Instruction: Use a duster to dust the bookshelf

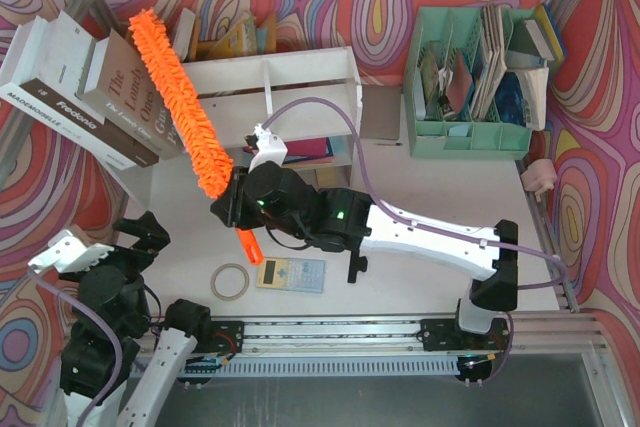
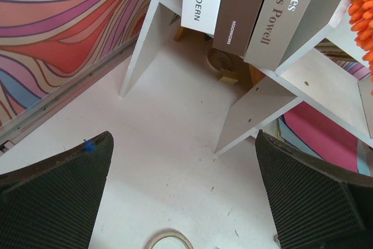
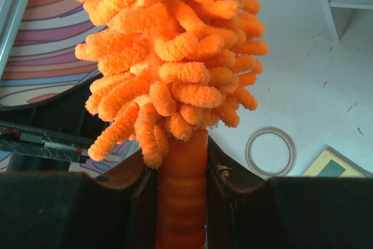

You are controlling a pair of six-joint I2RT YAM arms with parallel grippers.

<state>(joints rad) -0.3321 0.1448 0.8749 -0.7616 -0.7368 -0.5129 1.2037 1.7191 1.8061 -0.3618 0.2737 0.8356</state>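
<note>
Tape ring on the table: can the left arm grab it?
Probably yes. The left gripper is open and empty, and the tape ring lies close by on the table, with nothing between them.

duster handle (image 3: 182, 202): lower end cut off by bottom edge
tape ring (image 2: 169, 241): only top arc shows, left wrist view
calculator (image 1: 290, 274): keys too small to read
bookshelf (image 1: 300, 69): lower tier partly behind cable (image 1: 310, 99)
</note>
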